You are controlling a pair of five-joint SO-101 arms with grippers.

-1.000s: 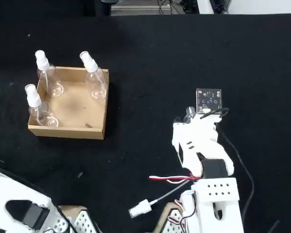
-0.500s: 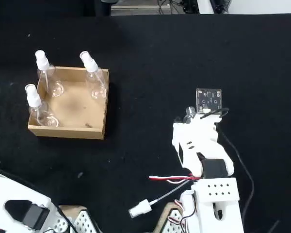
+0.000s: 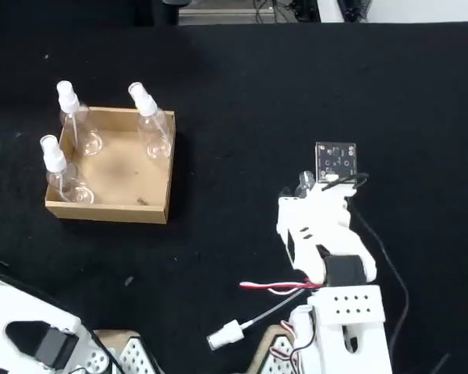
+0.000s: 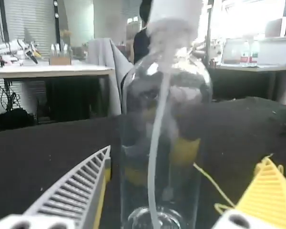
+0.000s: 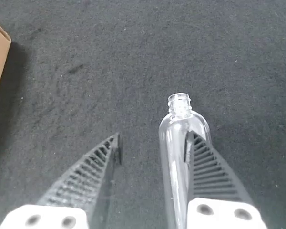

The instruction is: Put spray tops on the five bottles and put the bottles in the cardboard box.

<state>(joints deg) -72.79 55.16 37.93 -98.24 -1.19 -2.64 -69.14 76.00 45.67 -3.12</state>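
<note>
We saw three bottles with spray tops standing in the cardboard box (image 3: 105, 211) at 9 o'clock on the table (image 3: 242, 93): one (image 3: 72, 121) in its 11 o'clock corner, one (image 3: 152, 128) in its 1 o'clock corner and one (image 3: 58, 173) in its 7 o'clock corner. The 5 o'clock corner was free.

In its own wrist view, the left gripper (image 4: 187, 157) had its jaws apart, with a fourth bottle (image 4: 167, 109) upright between them. This bottle had a spray top (image 4: 174, 16) on its neck and a tube running down inside. We could not make out a clamp on it.

Just at 3 o'clock from the table's middle, the right gripper (image 5: 152, 139) stood open. The bare bottle (image 5: 181, 125) lay against one finger, and the other finger was clear of it. A loose spray top (image 3: 225, 336) lay at 6 o'clock, near the table's edge.

We judged the work to be past halfway, with the fifth bottle's capping in hand. The next move called for the right jaws to close squarely on the bare bottle and hold its neck steady. The loose top then had to be fetched and its long tube threaded into the narrow mouth — the fiddly part. The fourth bottle needed boxing in the free corner.
</note>
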